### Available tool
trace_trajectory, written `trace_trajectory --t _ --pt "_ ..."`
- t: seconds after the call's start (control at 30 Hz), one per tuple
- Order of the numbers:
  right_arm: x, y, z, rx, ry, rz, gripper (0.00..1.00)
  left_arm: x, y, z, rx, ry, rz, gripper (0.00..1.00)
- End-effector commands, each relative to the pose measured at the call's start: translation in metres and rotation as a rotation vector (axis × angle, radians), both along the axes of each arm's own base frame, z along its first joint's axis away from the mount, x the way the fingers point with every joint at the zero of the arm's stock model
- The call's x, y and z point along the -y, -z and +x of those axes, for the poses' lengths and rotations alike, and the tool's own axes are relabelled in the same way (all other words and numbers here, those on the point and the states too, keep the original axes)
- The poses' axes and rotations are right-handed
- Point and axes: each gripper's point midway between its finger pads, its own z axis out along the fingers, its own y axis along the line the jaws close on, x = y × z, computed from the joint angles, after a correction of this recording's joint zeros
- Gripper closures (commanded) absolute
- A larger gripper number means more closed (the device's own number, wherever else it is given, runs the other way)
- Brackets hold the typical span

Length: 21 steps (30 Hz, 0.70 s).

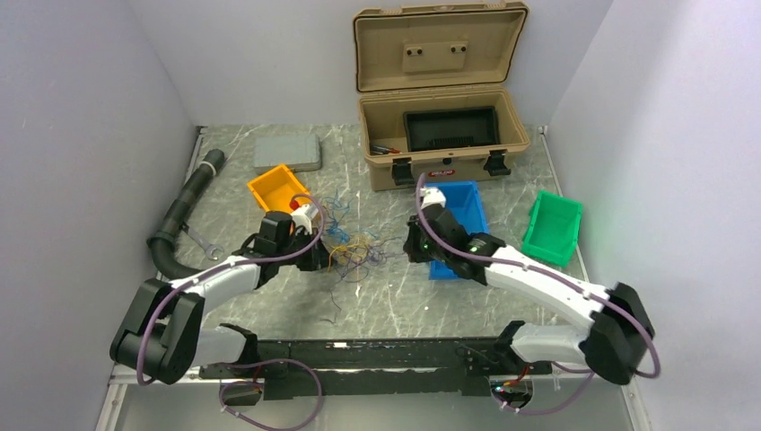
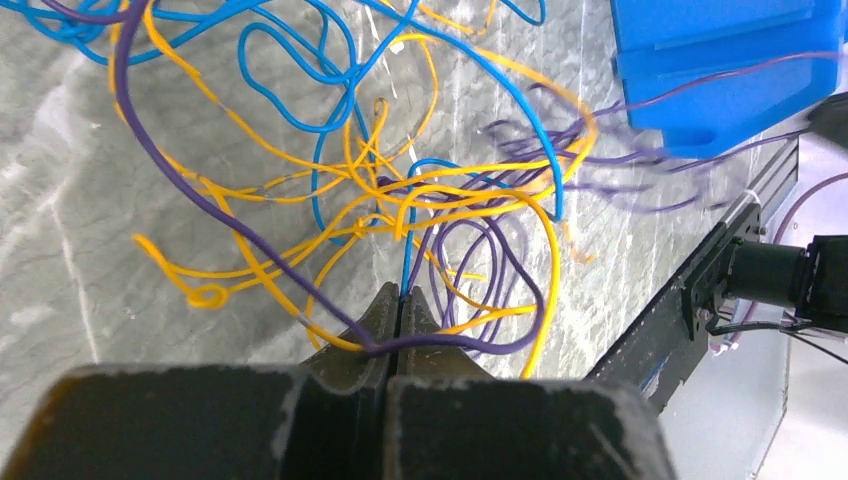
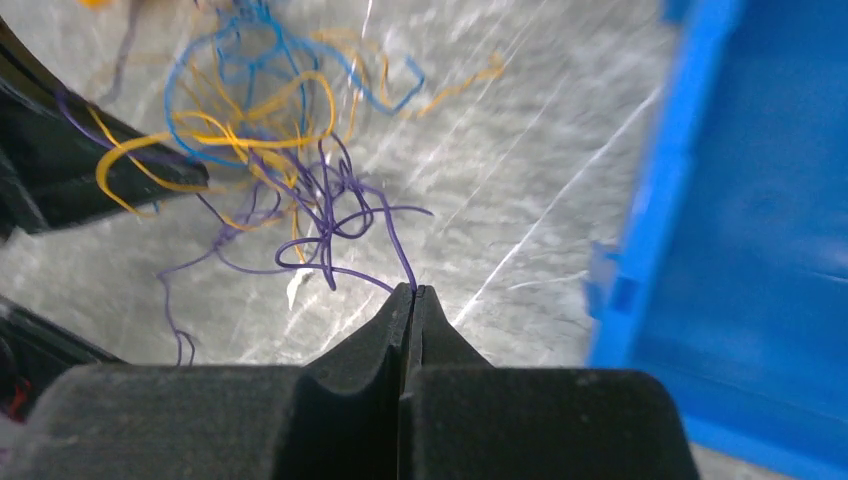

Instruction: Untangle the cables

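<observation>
Purple, blue and orange-yellow cables lie in one loose knot on the grey marbled table, spread between the two pairs of jaws. The left gripper has its jaws pressed together on a blue strand that rises straight out of the seam where they meet. A purple loop drapes across the gripper just behind that seam; whether it is pinched too cannot be told. The right gripper is likewise closed, clamped on the very end of a single purple strand that runs from the tips into the tangle ahead. Each arm appears to hold a different colour on opposite sides of the knot, so that drawing apart would tease one wire free. The yellow loops ahead of the left jaws look likeliest to snag. A blue bin stands just right of the right jaws. A label on the open tan case, far beyond both jaws, is too small to read; no other writing shows.
</observation>
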Motion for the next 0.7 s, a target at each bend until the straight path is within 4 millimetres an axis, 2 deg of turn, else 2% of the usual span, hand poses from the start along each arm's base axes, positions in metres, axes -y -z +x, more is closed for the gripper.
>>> trace_trajectory --t 0.0,0.17,0.33,0.47,0.67 --pt "0.048 -0.065 0.016 0.149 0.203 -0.050 1.00 -0.009 -0.005 0.007 0.032 -0.057 0.012 1.00" --pt "0.091 -0.132 0.018 0.291 0.338 -0.033 1.00 -0.018 -0.003 0.008 0.025 -0.098 0.034 1.00" --pt "0.128 -0.187 0.014 0.413 0.447 0.007 1.00 -0.022 0.000 0.008 0.006 -0.116 0.025 1.00" --pt "0.138 -0.213 0.010 0.466 0.461 0.028 1.00 -0.026 0.003 0.008 -0.015 -0.136 0.037 1.00" --pt "0.147 -0.230 0.006 0.502 0.470 0.038 1.00 -0.036 0.002 0.008 -0.012 -0.165 0.088 1.00"
